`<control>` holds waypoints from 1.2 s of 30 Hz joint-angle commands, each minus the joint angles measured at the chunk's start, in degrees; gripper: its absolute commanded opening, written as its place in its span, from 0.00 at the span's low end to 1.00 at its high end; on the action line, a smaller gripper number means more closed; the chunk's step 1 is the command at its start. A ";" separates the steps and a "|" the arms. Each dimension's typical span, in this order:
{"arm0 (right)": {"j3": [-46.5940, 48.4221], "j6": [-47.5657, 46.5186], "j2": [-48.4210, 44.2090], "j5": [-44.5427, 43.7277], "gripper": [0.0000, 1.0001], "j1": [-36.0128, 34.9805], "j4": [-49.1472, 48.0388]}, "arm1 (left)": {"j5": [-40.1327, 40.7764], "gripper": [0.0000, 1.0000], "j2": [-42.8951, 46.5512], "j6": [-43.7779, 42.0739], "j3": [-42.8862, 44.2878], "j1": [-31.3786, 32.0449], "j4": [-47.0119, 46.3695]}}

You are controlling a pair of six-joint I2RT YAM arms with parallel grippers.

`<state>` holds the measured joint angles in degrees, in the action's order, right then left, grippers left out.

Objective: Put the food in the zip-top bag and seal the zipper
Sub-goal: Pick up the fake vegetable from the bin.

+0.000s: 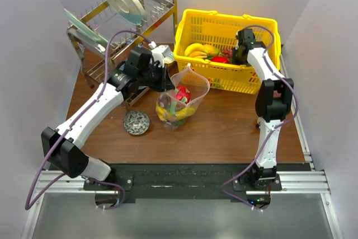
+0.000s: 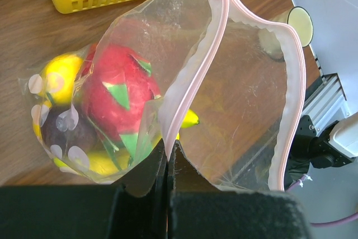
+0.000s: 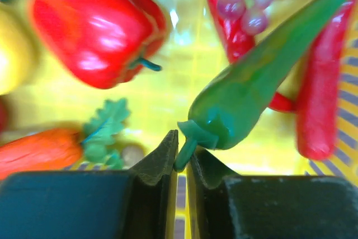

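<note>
1. The left gripper (image 2: pixel 168 158) is clenching the zip-top bag (image 2: pixel 240 99) at its pink zipper (image 2: pixel 193 82) edge.
2. The bag is sitting on the table (image 1: pixel 235 132), mouth gaping, holding red and yellow food (image 2: pixel 120 90).
3. The right gripper (image 3: pixel 182 149) is pinching a green pepper (image 3: pixel 251 90) stem inside the yellow basket (image 1: pixel 224 26).

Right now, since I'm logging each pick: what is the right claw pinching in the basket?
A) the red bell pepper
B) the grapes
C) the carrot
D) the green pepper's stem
D: the right wrist view shows the right claw closed on the stem of the green pepper.
</note>
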<state>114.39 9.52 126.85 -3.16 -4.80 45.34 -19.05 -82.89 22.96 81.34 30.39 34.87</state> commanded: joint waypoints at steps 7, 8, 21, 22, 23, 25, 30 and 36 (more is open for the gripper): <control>5.13 -0.03 -3.54 5.00 0.99 0.14 -1.84 | -0.20 0.00 0.98 -0.46 2.42 -0.42 -1.12; 6.01 0.23 -2.32 5.96 0.99 0.14 -1.84 | -0.11 0.00 0.98 -0.37 2.51 -0.42 -1.12; 17.53 -1.78 12.61 15.73 0.99 0.23 -8.69 | 0.33 0.00 -0.78 -0.99 4.79 -0.33 0.19; 18.49 -1.70 13.68 15.64 0.99 0.23 -8.34 | 0.15 0.00 -1.04 -1.08 5.05 -0.42 0.28; 19.63 -1.78 14.73 15.99 0.99 0.23 -7.56 | 0.24 0.00 -1.30 -1.08 5.32 -0.33 0.28; 19.91 -1.79 16.41 16.95 0.99 0.14 -7.11 | 0.15 0.00 -1.66 -1.25 5.41 -0.42 0.28; 12.19 -1.35 14.58 20.03 0.94 0.05 -9.65 | -0.02 0.00 -2.45 -1.34 5.85 -0.42 0.11; 3.57 -0.29 7.02 20.74 0.47 0.05 -14.05 | -0.02 0.00 -2.36 -1.34 5.58 -0.42 0.20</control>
<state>122.74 9.19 139.48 16.25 -4.43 32.03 -19.03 -85.60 22.94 84.53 30.39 35.73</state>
